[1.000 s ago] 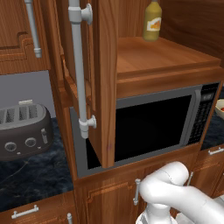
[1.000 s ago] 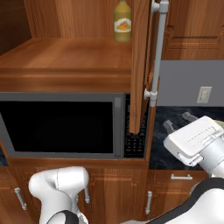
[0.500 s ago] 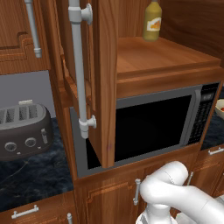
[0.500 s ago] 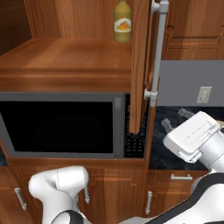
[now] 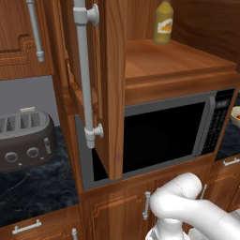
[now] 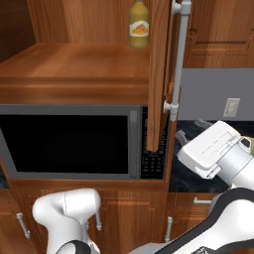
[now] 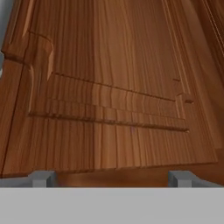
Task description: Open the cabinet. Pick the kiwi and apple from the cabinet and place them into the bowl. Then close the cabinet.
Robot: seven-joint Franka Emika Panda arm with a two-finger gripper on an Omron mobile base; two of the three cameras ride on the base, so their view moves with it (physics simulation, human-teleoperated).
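The gripper (image 7: pixel 111 178) stood wide open, its two fingertips (image 7: pixel 42 178) low in the hand view, holding nothing, close to a door panel of the cabinet (image 7: pixel 109 87). One bottle (image 5: pixel 163 22) stood at top centre; one bowl (image 5: pixel 235 116) showed at right edge.

wall (image 5: pixel 28 93) – grey | counter (image 5: pixel 33 187) – dark marble | low cabinets (image 5: pixel 117 215) – reddish wood

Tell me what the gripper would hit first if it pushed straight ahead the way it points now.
Most likely the raised-panel face of the open cabinet door. The open gripper looks straight at that wood with nothing between, though the gap is hard to judge.
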